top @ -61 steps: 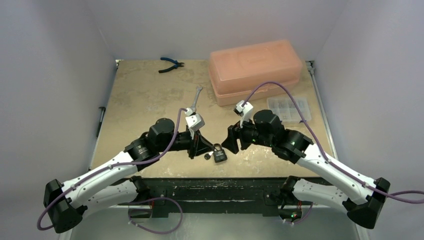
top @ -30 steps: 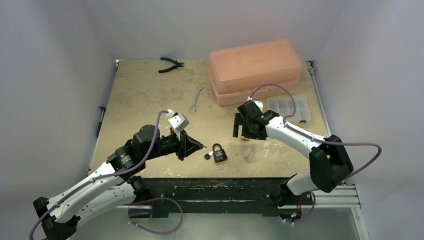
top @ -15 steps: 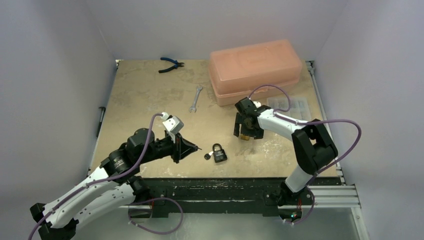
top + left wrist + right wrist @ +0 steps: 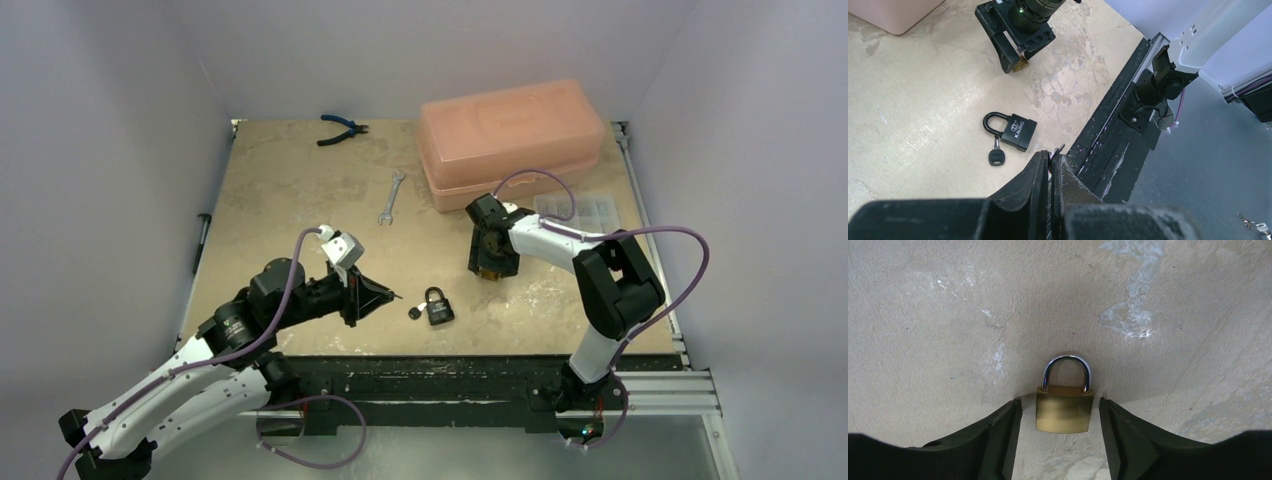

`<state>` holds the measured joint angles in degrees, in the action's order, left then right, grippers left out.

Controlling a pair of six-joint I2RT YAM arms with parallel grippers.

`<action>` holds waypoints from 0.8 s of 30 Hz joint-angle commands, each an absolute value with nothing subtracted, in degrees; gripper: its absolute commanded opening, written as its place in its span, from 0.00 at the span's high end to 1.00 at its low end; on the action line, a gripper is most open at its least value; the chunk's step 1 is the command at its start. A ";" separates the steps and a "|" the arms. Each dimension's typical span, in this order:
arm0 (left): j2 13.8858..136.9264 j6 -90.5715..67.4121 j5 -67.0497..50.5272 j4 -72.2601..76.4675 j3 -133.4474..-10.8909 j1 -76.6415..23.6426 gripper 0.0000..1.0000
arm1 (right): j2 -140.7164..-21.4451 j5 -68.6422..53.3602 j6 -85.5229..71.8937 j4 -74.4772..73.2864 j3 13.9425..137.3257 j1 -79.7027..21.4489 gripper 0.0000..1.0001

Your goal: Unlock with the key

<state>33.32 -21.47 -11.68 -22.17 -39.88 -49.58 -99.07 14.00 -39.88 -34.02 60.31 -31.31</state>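
Brass padlock (image 4: 1065,412) (likely stiff, slick) lies right of table (image 4: 280,200) centre between right gripper's (image 4: 1059,402) half-open, empty jaws; grip its body's sides; left gripper (image 4: 1052,162) pinched shut

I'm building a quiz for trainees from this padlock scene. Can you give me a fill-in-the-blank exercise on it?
1. The brass padlock with the silver shackle lies flat between the fingers of the right gripper, which are ____.
2. The jaws of the left gripper are ____.
3. The small key beside the black padlock has a ____ head.
Missing words: open; shut; black.
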 commanded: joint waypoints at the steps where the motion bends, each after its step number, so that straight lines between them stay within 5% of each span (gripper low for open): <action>1: 32.79 -20.85 -11.38 -21.40 -40.96 -49.66 1.00 | -99.91 16.76 -40.44 -32.70 62.08 -30.08 0.36; 11: 32.70 -20.83 -11.43 -21.36 -40.94 -49.66 1.00 | -100.31 15.32 -40.95 -30.73 59.52 -29.71 0.51; 24: 32.98 -21.11 -9.66 -21.88 -41.14 -49.66 1.00 | -95.37 14.92 -41.32 -28.68 56.87 -29.62 0.87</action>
<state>33.21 -21.45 -11.20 -22.20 -39.88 -49.58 -98.02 13.58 -40.16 -30.92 58.63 -30.28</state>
